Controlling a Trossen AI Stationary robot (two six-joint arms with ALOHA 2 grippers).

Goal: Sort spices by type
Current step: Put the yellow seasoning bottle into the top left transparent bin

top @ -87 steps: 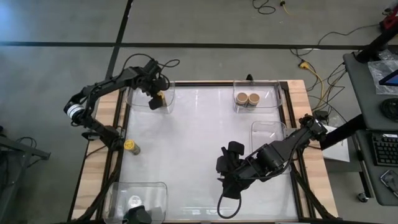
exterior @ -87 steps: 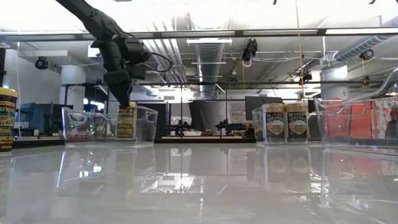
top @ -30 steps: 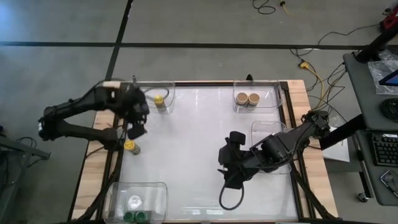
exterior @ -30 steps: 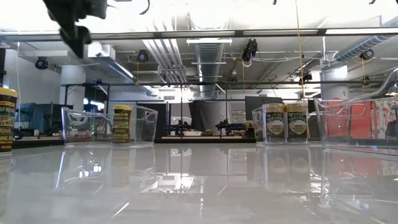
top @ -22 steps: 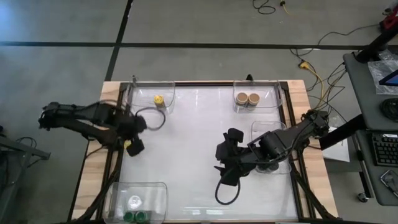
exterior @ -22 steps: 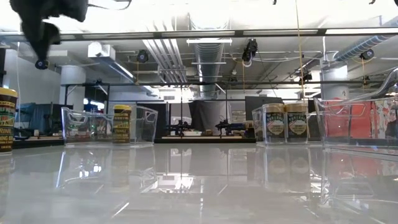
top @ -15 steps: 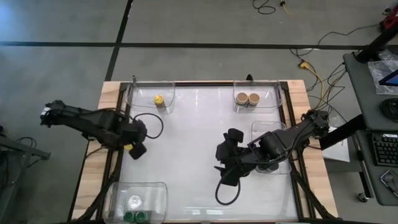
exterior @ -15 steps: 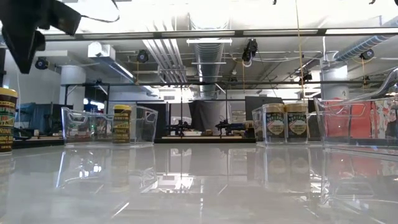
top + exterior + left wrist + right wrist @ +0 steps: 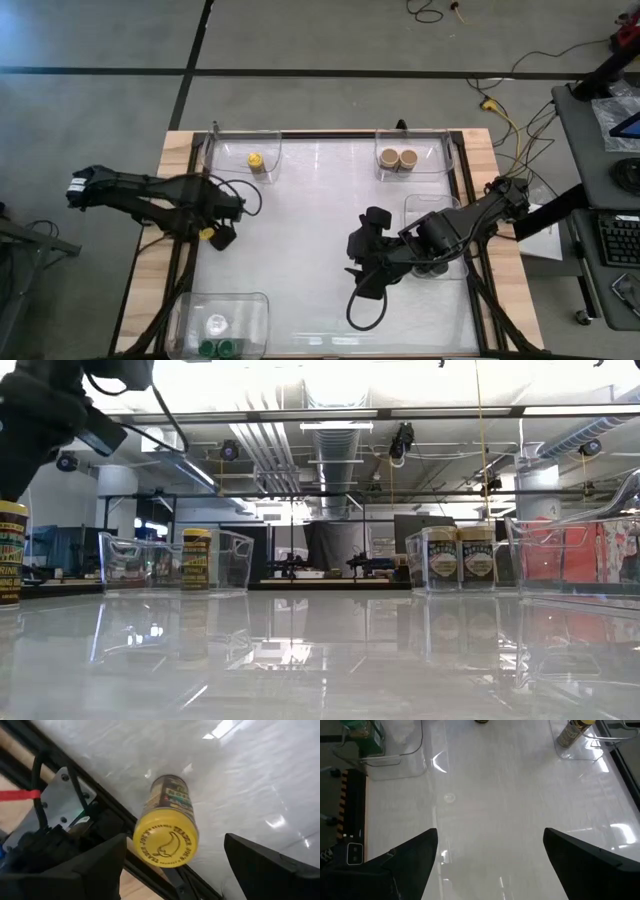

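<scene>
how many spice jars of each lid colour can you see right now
yellow-lid jars: 2
tan-lid jars: 2
green-lid jars: 2
total: 6 jars in clear view

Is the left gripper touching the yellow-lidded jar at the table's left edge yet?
Apart. The left wrist view shows the yellow-lidded jar standing between the open left gripper's fingers with clear table showing on its right side.
</scene>
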